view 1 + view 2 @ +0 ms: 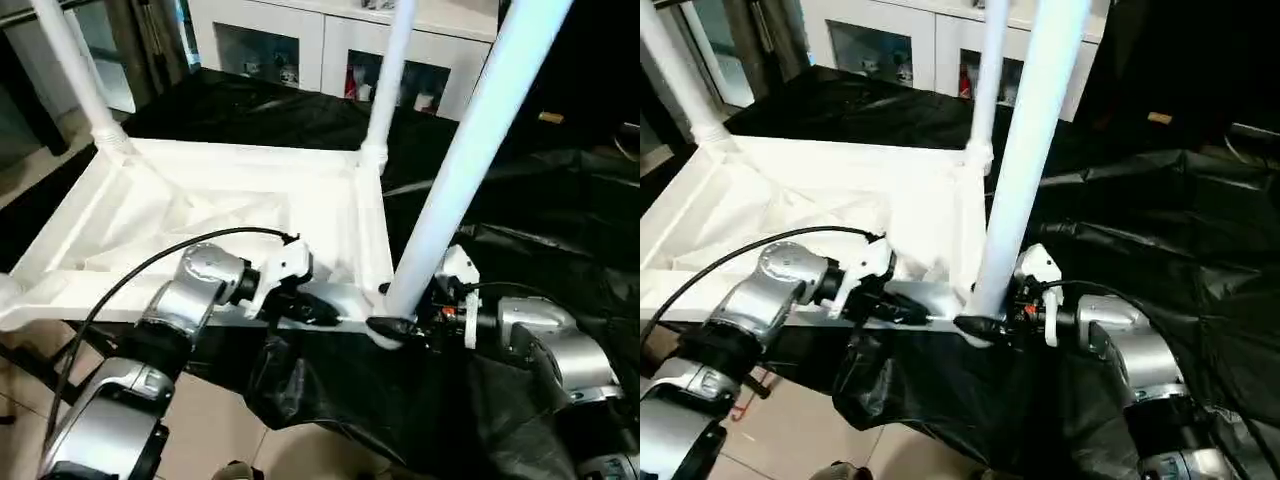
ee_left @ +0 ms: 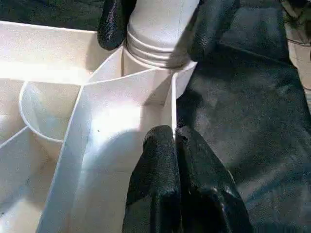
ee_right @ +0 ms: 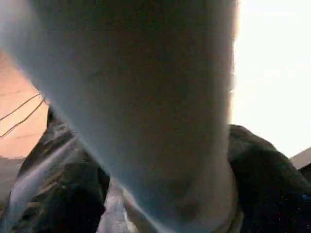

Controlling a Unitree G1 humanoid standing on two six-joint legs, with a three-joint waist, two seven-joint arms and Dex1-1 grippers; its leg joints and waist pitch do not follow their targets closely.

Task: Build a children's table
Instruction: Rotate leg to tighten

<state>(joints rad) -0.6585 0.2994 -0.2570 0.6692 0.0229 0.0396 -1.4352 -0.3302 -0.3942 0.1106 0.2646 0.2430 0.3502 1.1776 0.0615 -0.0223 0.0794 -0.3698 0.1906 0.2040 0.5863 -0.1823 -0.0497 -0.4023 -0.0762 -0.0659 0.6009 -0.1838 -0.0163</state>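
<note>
Tabletop [image 1: 200,215], underside up: white moulded plastic, smooth, faintly glossy, with thin ribs. Near-right leg [image 1: 470,150]: white tubular plastic, smooth, with a soft sheen and ringed grooves at its base. Black sheet [image 1: 560,230] under the tabletop: thin, crinkled, glossy film. Left gripper [image 2: 172,160] and right gripper [image 1: 400,325]: fingers of black, finely grained, matt material. Forearms [image 1: 185,295]: brushed silver metal with white plastic brackets. Far cabinet [image 1: 330,40]: white painted fronts, glass panes.

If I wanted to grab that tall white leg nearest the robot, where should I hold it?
Low down, just above the round corner socket, pinching the long white tapered tubular leg from both sides as the right gripper does. It stands near upright and is thickest there, so a low grip likely steadies it best.
</note>
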